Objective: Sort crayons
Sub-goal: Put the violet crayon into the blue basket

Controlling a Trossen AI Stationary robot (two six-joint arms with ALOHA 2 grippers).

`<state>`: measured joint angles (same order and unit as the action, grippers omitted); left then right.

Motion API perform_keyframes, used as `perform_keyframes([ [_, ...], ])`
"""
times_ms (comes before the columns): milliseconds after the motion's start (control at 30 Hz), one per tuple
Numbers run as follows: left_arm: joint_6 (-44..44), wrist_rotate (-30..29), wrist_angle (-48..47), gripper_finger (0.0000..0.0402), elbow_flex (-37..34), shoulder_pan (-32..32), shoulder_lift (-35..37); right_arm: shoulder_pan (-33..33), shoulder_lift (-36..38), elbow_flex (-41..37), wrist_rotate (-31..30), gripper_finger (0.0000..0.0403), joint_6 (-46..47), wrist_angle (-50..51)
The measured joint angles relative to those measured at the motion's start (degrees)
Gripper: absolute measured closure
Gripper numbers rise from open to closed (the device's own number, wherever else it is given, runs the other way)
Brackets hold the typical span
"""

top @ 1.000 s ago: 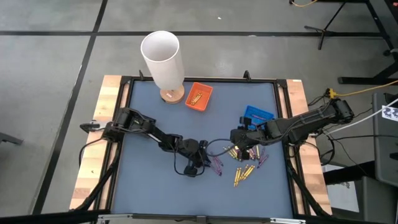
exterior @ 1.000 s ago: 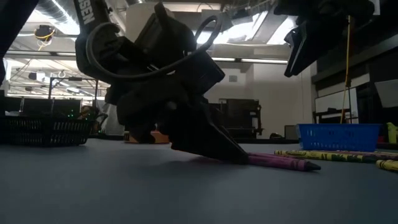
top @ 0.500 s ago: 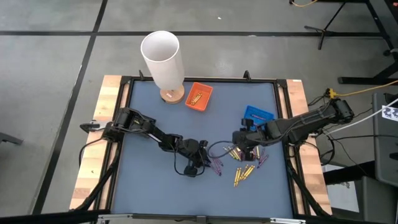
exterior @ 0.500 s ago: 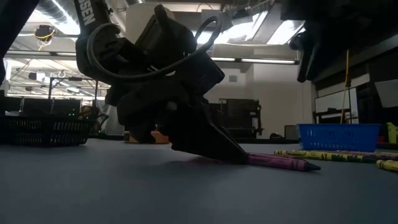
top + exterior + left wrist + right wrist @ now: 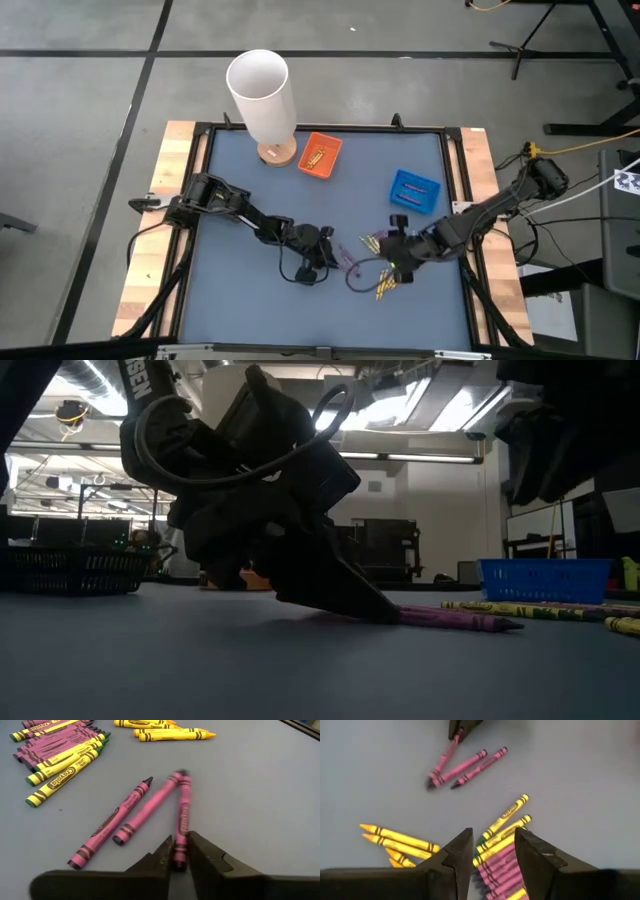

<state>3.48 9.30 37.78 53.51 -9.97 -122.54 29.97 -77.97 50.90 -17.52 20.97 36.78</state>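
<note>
Loose crayons lie flat on the blue-grey table mat (image 5: pixel 250 300): three purple ones (image 5: pixel 145 810) near my left gripper, a mixed yellow and purple heap (image 5: pixel 505 855), and more yellow ones (image 5: pixel 395 840). My left gripper (image 5: pixel 335 255) sits low on the mat, shut on one purple crayon (image 5: pixel 181 815). My right gripper (image 5: pixel 492 851) hangs open above the mixed heap (image 5: pixel 392 280), touching nothing. An orange tray (image 5: pixel 320 155) holds a few yellow crayons. A blue tray (image 5: pixel 415 188) stands at the right. My left gripper pinches the purple crayon's blunt end (image 5: pixel 179 851) between its two fingertips (image 5: pixel 162 857). The fingers slant down from the table's left side and lie roughly along the crayon. The crayon lies flat on the mat (image 5: pixel 460 622), its tip against a neighbouring purple crayon (image 5: pixel 150 807).
A tall white tube (image 5: pixel 262 90) stands on a wooden disc at the far left of the mat. A black frame and wooden rails (image 5: pixel 150 260) edge the table. A loop of black cable (image 5: pixel 355 275) hangs between the two grippers. There is bare mat at the near left.
My right gripper has swung from beside the blue tray toward the table's near edge and sunk lower, now hanging over the mixed crayon heap; the blue tray shows uncovered. My left arm has kept its place on the mat.
</note>
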Motion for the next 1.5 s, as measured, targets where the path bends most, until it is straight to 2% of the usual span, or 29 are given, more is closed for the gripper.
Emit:
perform_keyframes([
  [200, -0.08, 0.05, 0.04, 0.0395, -0.06, 0.01, 0.0, 0.91, 0.0, -2.52, -0.85, 0.0261, 1.27, -5.31],
  [500, -1.58, -0.38, 0.44, 0.0389, -0.1, 0.01, 0.98, 0.77, 0.0, -2.92, -0.21, 0.0261, 1.3, -12.89],
  [833, -4.12, -0.73, 8.11, 0.0388, -0.19, 0.05, 0.98, 0.77, 0.0, -2.92, 0.63, 0.0261, 1.29, -23.95],
  [1167, -4.46, -7.12, 16.65, 0.0388, -0.12, 0.1, 1.05, 0.77, 0.0, -2.92, 0.07, 0.0261, 1.27, -24.31],
  [1500, -4.43, -8.37, 22.66, 0.0388, -0.08, 0.1, 1.1, 0.73, 0.0, -2.92, -3.01, 0.0261, 1.16, -24.16],
])
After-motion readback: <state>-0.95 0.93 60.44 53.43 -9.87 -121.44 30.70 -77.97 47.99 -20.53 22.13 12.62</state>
